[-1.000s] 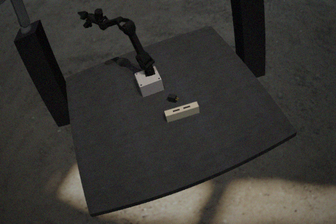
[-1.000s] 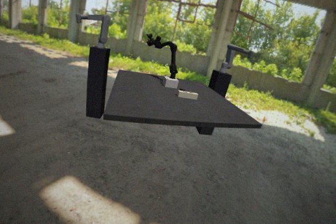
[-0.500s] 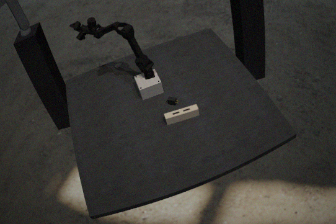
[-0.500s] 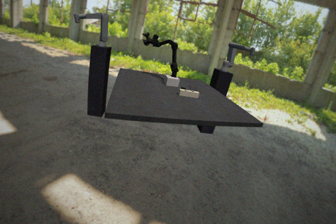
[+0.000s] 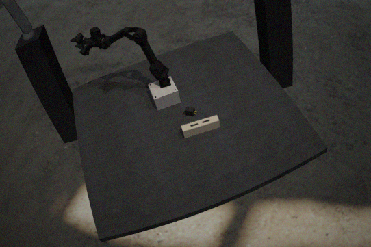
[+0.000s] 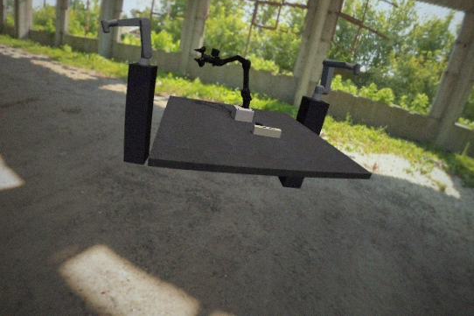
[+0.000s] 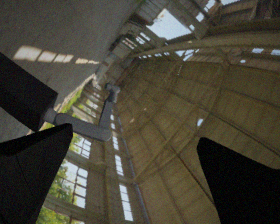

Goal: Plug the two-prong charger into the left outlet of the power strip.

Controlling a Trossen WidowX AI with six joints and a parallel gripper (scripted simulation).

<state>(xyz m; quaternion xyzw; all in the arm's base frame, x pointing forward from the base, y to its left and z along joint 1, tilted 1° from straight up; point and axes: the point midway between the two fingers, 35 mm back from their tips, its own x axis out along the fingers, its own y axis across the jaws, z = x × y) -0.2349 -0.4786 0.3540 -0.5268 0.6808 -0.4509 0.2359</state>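
Note:
A small black two-prong charger (image 5: pixel 189 111) lies on the dark table (image 5: pixel 144 162) between the arm's white base block (image 5: pixel 164 95) and the beige power strip (image 5: pixel 200 126) (image 6: pixel 267 130). The strip lies flat with two outlets facing up; its left outlet (image 5: pixel 194 124) is empty. My gripper (image 5: pixel 78 43) (image 6: pixel 200 57) is open and empty. It is raised high in the air, out past the table's back left edge, far from the charger and the strip. The wrist view (image 7: pixel 134 178) shows the building's ceiling and windows and a camera post's grey, bent arm between the two dark fingers.
Two tall black camera posts stand off the table, one at the left (image 5: pixel 44 80) and one at the back right (image 5: pixel 274 22). The white base block also shows in the exterior view (image 6: pixel 242 113).

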